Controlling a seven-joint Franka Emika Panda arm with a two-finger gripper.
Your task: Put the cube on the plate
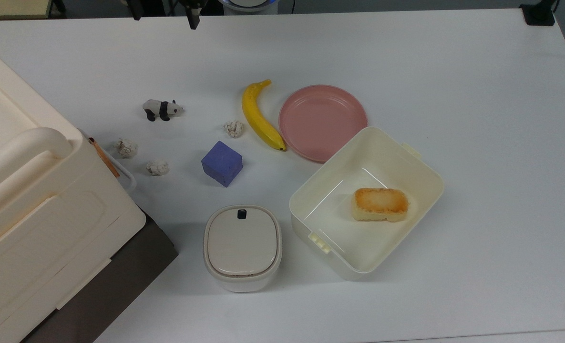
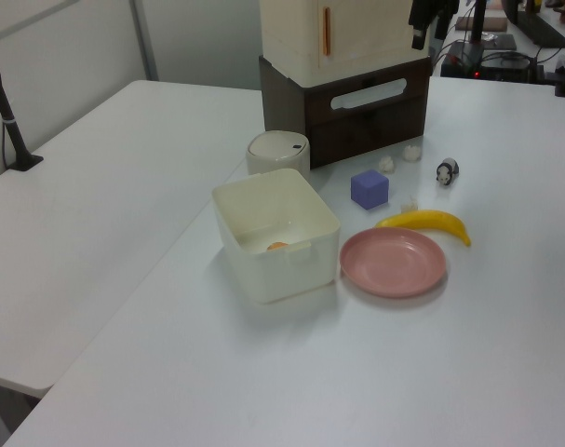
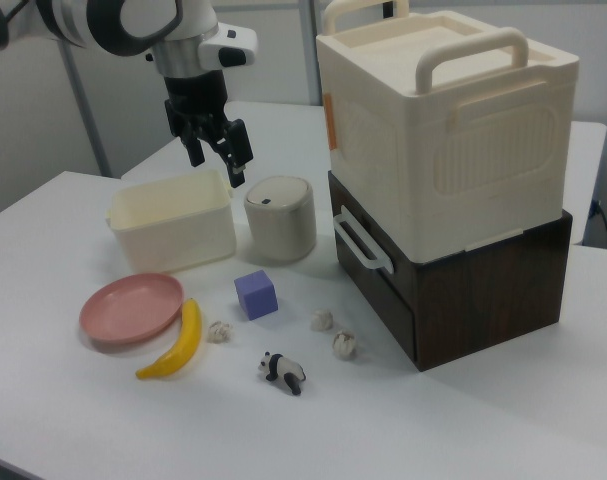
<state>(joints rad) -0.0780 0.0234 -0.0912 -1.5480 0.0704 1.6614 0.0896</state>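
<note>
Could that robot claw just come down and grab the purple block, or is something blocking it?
Probably yes. The block stands alone on the table, apart from the banana and paper balls, with nothing above it. The open gripper hangs high, holding nothing.

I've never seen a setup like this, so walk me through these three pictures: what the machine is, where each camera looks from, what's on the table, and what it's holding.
The machine is a single robot arm ending in a gripper with two fingers, open and holding nothing, raised above the white table.

One picture looks straight down from above; the other two look across the table from different sides.

On the table lie a blue-purple cube, a pink plate, a banana beside the plate, a toy panda, three crumpled white balls, a round lidded container, and an open cream box holding a piece of bread. A large cream case sits atop a dark brown box.

The cube is not yet on the plate.
</note>
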